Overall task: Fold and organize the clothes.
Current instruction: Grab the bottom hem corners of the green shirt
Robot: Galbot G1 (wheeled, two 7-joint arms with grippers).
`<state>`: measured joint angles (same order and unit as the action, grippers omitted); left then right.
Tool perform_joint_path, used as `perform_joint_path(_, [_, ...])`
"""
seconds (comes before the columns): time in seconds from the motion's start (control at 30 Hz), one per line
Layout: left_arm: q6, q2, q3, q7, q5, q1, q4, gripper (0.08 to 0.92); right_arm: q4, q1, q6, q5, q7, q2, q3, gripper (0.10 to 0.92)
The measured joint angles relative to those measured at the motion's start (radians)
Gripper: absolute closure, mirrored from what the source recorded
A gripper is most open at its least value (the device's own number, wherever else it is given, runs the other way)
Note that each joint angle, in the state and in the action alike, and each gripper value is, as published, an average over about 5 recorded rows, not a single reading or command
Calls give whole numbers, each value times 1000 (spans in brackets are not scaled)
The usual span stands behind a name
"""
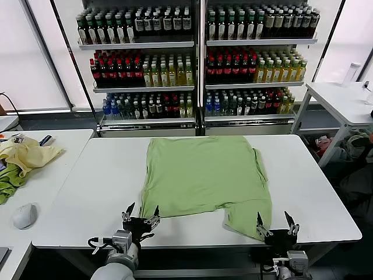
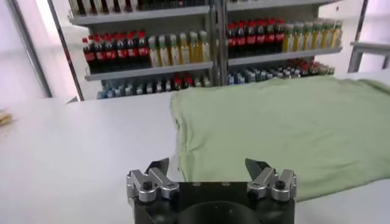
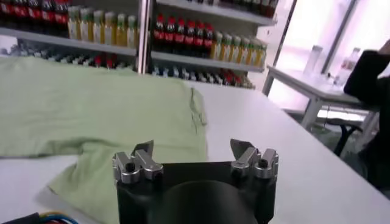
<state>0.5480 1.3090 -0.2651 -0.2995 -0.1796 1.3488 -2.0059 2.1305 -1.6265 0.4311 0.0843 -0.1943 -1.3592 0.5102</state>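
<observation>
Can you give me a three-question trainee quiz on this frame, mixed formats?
1. True or false: the light sage-green short-sleeved cotton T-shirt lies spread flat on the white rectangular table.
2. Multiple choice: the left end effector and right end effector are A) both shut on fabric, B) both open at the table's near edge, holding nothing, C) one open, one shut.
3. Fill in: the crumpled pale yellow cloth lies on the neighbouring table on the robot's ____ side.

Key: 1 true; 2 B; 3 left.
</observation>
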Motion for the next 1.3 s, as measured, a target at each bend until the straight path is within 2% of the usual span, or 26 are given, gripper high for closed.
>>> perform_joint_path(0.13, [9, -1, 9, -5, -6, -5, 15, 204, -15, 3, 8, 7, -5, 2, -5, 232])
perform_joint_path(0.2, [14, 0, 13, -8, -8, -6, 23, 244, -24, 5, 14, 16, -8, 3, -6, 283])
perform_joint_path(0.57, [20, 13, 29, -34, -28, 8, 42, 562, -34, -8, 44, 97, -6, 12, -10, 571])
perform_joint_path(0.93, [21, -2, 28, -29, -67, 36, 12, 868, 1, -36, 41, 144, 24, 34, 5, 798])
perform_joint_path(1.1, [9, -18, 27, -20, -79, 51, -15, 895, 36, -43, 21, 158, 40, 56, 16, 889])
perform_joint_path(1.3, [-13, -43, 15, -14, -98, 56, -59, 895, 79, -24, -24, 178, 47, 94, 35, 900])
